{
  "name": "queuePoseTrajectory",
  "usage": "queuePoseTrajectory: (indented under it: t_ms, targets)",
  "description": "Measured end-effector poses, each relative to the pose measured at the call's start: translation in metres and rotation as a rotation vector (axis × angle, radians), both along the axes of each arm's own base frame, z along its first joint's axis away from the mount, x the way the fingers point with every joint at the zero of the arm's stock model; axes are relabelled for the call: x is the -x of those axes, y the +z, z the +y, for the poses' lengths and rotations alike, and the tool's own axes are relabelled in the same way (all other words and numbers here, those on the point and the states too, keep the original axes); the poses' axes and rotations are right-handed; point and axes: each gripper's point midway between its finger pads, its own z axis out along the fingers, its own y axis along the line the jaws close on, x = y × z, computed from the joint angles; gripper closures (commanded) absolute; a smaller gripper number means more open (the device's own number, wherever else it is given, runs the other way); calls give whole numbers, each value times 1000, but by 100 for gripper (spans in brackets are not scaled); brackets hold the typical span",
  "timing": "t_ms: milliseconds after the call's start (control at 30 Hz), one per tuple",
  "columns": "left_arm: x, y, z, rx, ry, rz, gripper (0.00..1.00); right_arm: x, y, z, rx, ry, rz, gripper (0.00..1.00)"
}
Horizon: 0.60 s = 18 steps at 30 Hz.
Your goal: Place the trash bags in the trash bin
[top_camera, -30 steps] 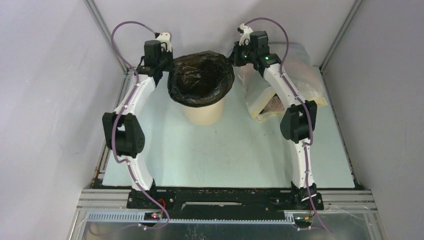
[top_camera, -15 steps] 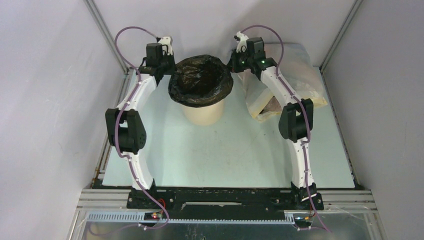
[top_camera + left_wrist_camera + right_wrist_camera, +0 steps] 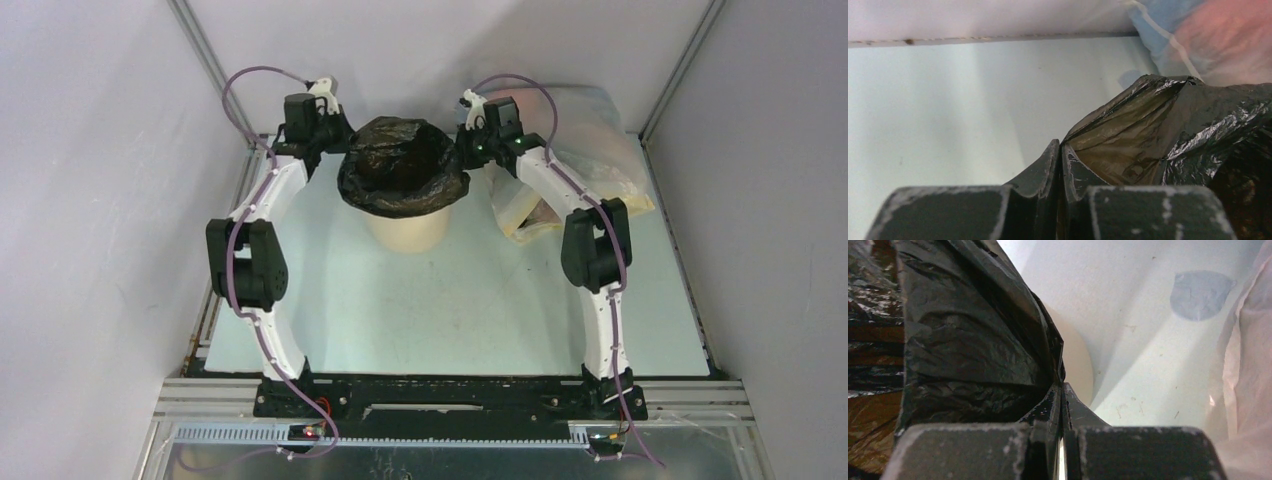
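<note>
Draping over the bin (image 3: 407, 232) at upper centre of the top view, the black bag (image 3: 403, 165) hides its rim. At the bag's left edge the left claw (image 3: 1060, 150) pinches the film; the right claw (image 3: 1061, 389) clamps its right edge, above the worktop (image 3: 450, 300).

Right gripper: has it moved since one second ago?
Yes. In the top view the right gripper has come down the picture, closer to the trash bin.

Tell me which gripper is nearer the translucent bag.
Right. The right gripper sits just beside the translucent bag; the left gripper is across the black bag from it.
</note>
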Motion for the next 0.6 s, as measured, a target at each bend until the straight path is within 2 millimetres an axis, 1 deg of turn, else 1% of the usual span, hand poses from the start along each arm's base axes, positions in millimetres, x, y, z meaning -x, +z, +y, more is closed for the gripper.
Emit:
queuePoseTrajectory:
  t_ms: [67, 167, 233, 400, 533, 600]
  targets:
    - [3, -1, -5, 45, -27, 3, 88, 9, 6, -3, 1, -1, -5, 100]
    - [7, -2, -13, 97, -60, 9, 89, 17, 14, -7, -4, -10, -20, 100]
    - [12, -3, -19, 134, -86, 16, 90, 26, 20, -12, -10, -20, -27, 100]
    - [33, -6, -33, 217, -141, 46, 90, 49, 32, -21, -10, -44, -41, 100]
    - [51, -6, -37, 236, -164, 68, 91, 54, 45, -20, -16, -54, -62, 100]
    - [57, -2, -37, 239, -167, 70, 93, 55, 47, -19, -17, -56, -63, 100]
